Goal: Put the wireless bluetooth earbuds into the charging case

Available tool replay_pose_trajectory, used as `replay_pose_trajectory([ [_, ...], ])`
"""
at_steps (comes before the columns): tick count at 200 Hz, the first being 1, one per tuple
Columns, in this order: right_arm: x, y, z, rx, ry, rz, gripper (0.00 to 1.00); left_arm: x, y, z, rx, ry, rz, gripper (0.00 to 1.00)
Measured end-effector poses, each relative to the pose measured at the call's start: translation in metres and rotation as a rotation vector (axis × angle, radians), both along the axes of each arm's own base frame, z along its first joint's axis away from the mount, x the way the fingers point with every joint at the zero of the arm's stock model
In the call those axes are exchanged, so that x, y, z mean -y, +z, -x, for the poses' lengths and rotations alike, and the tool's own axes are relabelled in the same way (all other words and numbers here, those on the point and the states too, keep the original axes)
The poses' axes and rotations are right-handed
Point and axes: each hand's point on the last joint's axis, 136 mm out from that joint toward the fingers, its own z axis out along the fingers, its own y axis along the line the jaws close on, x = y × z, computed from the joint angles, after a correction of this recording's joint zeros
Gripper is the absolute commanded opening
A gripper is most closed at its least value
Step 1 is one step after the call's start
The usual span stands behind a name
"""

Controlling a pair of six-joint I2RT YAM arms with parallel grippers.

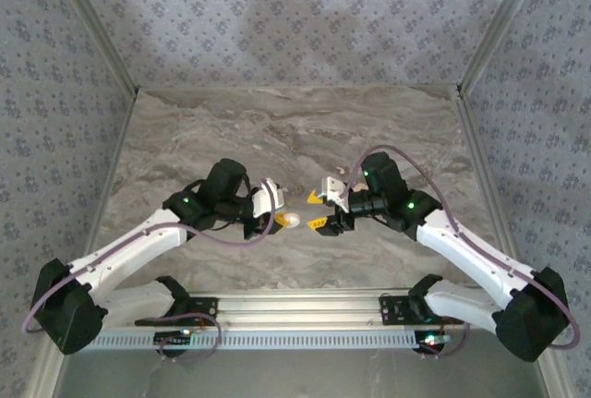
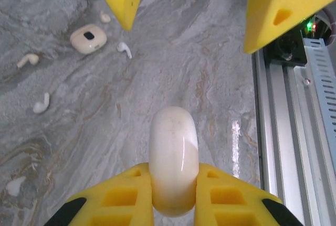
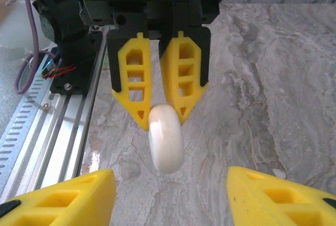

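**Disc pinched on the left, earbuds loose on the bench**

Clamped hard with the left gripper (image 2: 173, 176) on a white disc (image 2: 173, 158). Held on edge, rim squeezed between both yellow fingers (image 2: 131, 197), above the marble bench (image 2: 220, 95). Placed near the bench's middle in the top view, a little toward the near edge.

Facing it from the right-edge side: the right gripper (image 3: 170, 197), jaws parted wide, wider than the disc is thick, with nothing held. Disc ahead of those open jaws and near them, not between them and not touching them.

Scattered flat on the bench, on the far-edge side of both grippers and outside either pair of jaws: the wireless bluetooth earbuds (image 2: 124, 50). That first one just beside a pinkish-tan squarish piece (image 2: 88, 38), on its near-edge side. Another earbud (image 2: 105, 16) just past the same piece, toward the right edge. Two more (image 2: 26, 59) (image 2: 41, 104) farther toward the far edge, apart from each other. Lower left in the left wrist view, a fifth small white bit (image 2: 14, 185), too blurred to name surely. All well apart from the gripped disc.
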Motion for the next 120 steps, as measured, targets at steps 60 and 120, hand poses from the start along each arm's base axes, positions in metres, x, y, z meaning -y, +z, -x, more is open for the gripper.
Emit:
replay_pose_trajectory([
  [60,-0.018,-0.023,0.003,-0.058,0.063,0.063,0.59,-0.001,-0.001,0.001,-0.002,-0.009,-0.013,0.18],
  [120,-0.035,-0.025,0.003,-0.086,0.130,0.059,0.47,0.000,0.000,0.003,-0.006,-0.019,-0.006,0.18],
])
